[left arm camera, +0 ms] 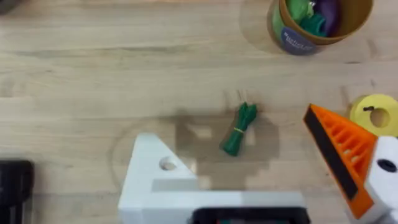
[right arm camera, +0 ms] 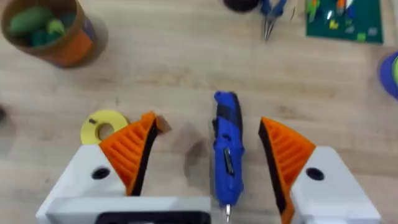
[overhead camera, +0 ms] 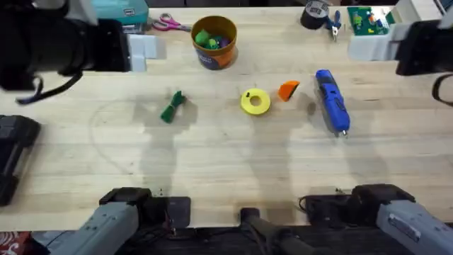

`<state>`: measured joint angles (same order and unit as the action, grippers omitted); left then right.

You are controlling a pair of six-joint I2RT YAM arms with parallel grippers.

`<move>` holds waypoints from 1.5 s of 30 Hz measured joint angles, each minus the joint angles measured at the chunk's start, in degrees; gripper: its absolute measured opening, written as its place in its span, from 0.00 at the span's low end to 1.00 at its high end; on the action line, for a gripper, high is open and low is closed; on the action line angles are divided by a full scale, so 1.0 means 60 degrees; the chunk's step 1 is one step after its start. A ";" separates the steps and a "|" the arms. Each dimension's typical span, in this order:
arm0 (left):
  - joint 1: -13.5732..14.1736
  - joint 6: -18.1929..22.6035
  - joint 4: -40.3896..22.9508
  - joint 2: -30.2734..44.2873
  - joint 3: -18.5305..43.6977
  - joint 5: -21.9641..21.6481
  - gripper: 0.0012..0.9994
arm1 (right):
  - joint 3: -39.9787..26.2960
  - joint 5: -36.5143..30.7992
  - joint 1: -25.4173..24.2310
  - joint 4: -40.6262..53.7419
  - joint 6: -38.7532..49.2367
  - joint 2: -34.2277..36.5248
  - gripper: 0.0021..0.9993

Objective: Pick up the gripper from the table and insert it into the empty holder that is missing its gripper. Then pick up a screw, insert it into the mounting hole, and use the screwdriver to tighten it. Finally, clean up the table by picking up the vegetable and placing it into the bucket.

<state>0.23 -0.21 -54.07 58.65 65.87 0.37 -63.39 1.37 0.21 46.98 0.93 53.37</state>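
Observation:
The loose orange gripper (overhead camera: 288, 90) lies on the table between a yellow ring (overhead camera: 255, 101) and the blue screwdriver (overhead camera: 332, 101). The green vegetable (overhead camera: 172, 106) lies left of the ring, and the bucket (overhead camera: 214, 41) stands at the back. My left gripper (left arm camera: 227, 127) hangs open above the vegetable (left arm camera: 239, 129); one side is the bare white holder (left arm camera: 158, 177), the other carries an orange finger (left arm camera: 342, 155). My right gripper (right arm camera: 207, 121) is open high over the screwdriver (right arm camera: 227, 149). A small dark bit (overhead camera: 251, 95) rests on the ring; whether it is the screw I cannot tell.
Toy pieces sit inside the bucket. Along the back edge are scissors (overhead camera: 168, 23), a dark tape roll (overhead camera: 314, 13), pliers (overhead camera: 333, 25) and a green board (overhead camera: 370, 20). A black object (overhead camera: 14, 152) lies at the left edge.

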 joint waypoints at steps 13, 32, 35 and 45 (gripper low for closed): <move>0.0000 -0.0003 -0.0816 0.1993 0.0279 0.0002 0.99 | -0.0868 0.0000 0.0000 0.1923 0.0066 0.2372 1.00; 0.0849 0.3304 -0.2218 0.3544 0.0298 0.0851 1.00 | -0.0875 0.0000 0.0000 0.1774 0.0066 0.2393 1.00; 0.1062 0.3528 -0.1844 0.4126 0.0273 0.0667 0.99 | -0.0875 0.0000 0.0000 0.1774 0.0066 0.2396 1.00; 0.0797 0.3876 -0.1044 0.5915 0.0061 0.0462 0.96 | -0.0875 0.0000 0.0000 0.1774 0.0066 0.2393 1.00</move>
<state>5.01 23.05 -60.33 94.15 66.24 3.14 -68.64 1.37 0.21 57.63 1.32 67.72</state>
